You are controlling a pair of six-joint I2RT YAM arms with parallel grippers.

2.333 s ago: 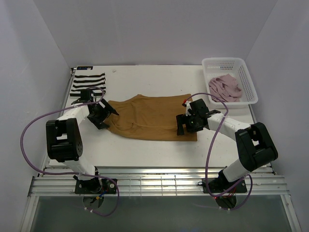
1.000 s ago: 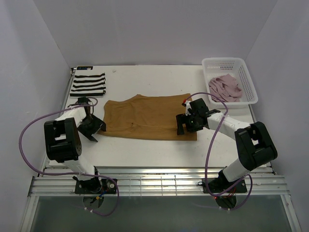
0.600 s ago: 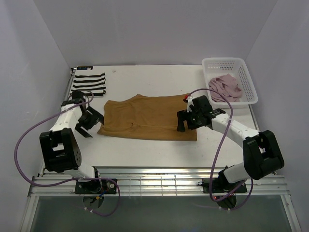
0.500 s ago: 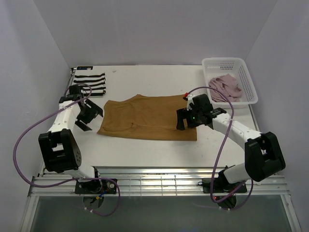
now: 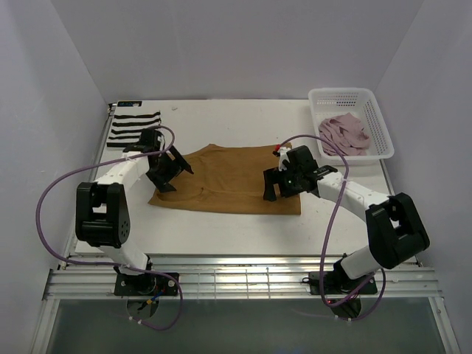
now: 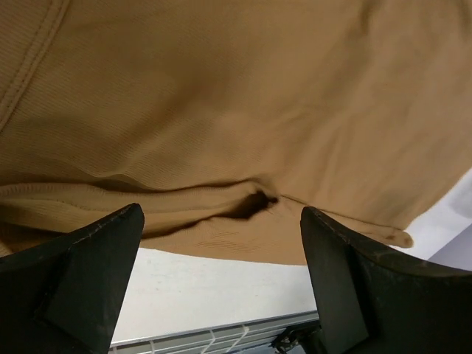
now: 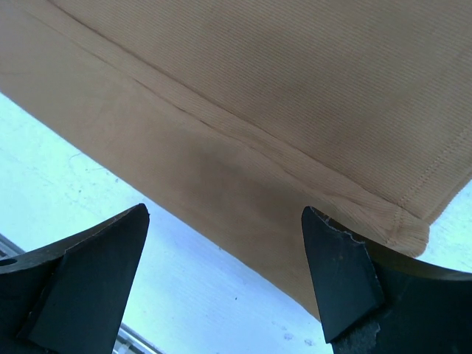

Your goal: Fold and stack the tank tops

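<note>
The tan-brown tank top (image 5: pixel 225 179) lies spread flat in the middle of the table; it also shows in the left wrist view (image 6: pixel 221 110) and the right wrist view (image 7: pixel 280 81). The striped tank top (image 5: pixel 131 127) lies folded at the back left. The pink tank top (image 5: pixel 341 133) lies crumpled in the white mesh basket (image 5: pixel 383 129). My left gripper (image 5: pixel 171 171) is open and empty above the tan top's left end. My right gripper (image 5: pixel 275 186) is open and empty above the tan top's right end.
The basket stands at the back right corner. White walls close the table on three sides. A slatted metal rail (image 5: pixel 236 280) runs along the near edge by the arm bases. Purple cables (image 5: pixel 51 199) loop from both arms.
My left gripper swung out to the left off the tan top, then came back right over its left end. My right gripper shifted slightly left along the right end. The tan top lies flatter.
</note>
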